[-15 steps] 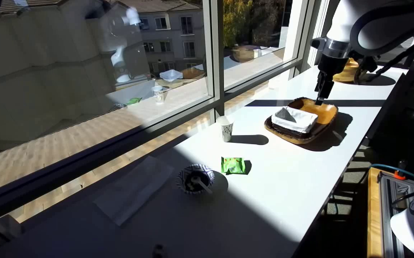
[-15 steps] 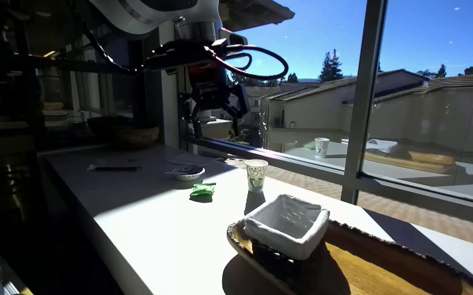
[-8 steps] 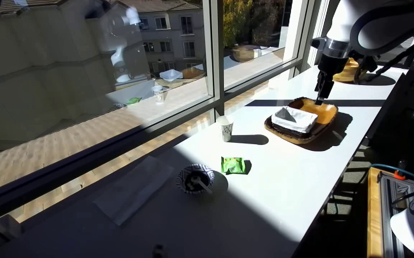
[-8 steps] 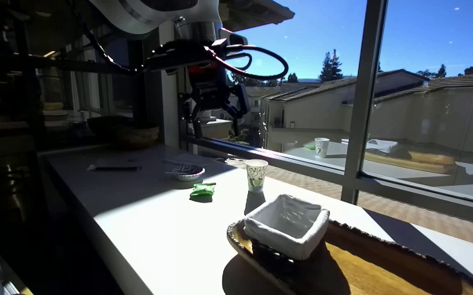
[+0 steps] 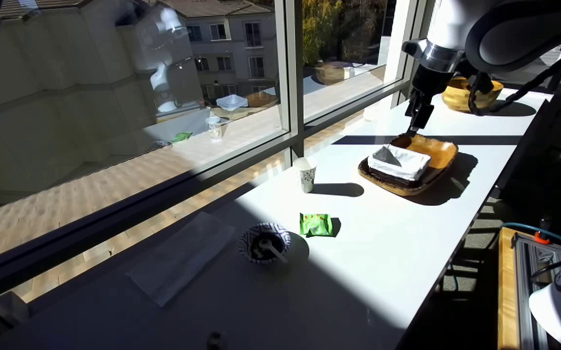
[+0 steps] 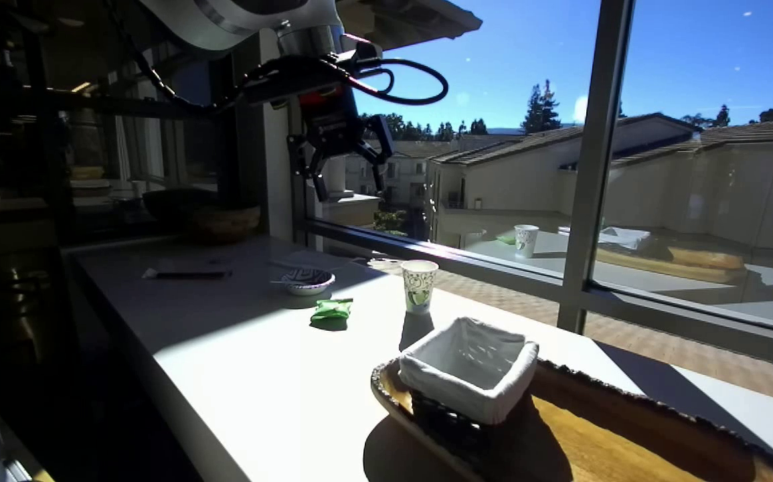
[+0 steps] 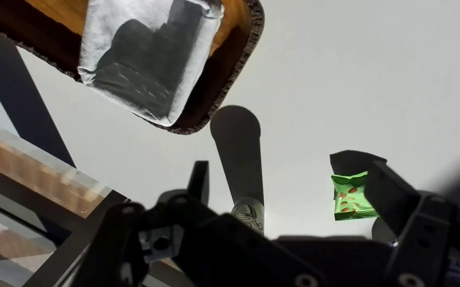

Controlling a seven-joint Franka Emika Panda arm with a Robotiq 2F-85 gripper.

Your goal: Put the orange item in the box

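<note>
The box looks to be a small, square, dark brown woven basket with a white cloth lining. It shows in both exterior views [image 5: 399,171] [image 6: 443,387] and at the upper left of the wrist view [image 7: 195,63]. It stands on a wooden tray [image 5: 434,151] with a rough dark rim. I see no orange item on the table; it is hidden or out of view. My gripper [image 5: 411,132] hangs in the air above the table, apart from the box. Its fingers are spread with nothing between them, in an exterior view [image 6: 351,193] and the wrist view [image 7: 288,175].
A patterned paper cup [image 5: 307,178] stands by the window. A green snack packet [image 5: 315,224] lies near it, and a patterned bowl [image 5: 248,241] with a spoon. A napkin [image 5: 183,257] lies beside the bowl. A wooden bowl [image 5: 469,97] stands at the far end. A window frame [image 5: 296,121] borders the table.
The arm and gripper have shifted left and slightly up in both exterior views, and the gripper has tilted a little. It stays open. The objects on the table have not moved.
</note>
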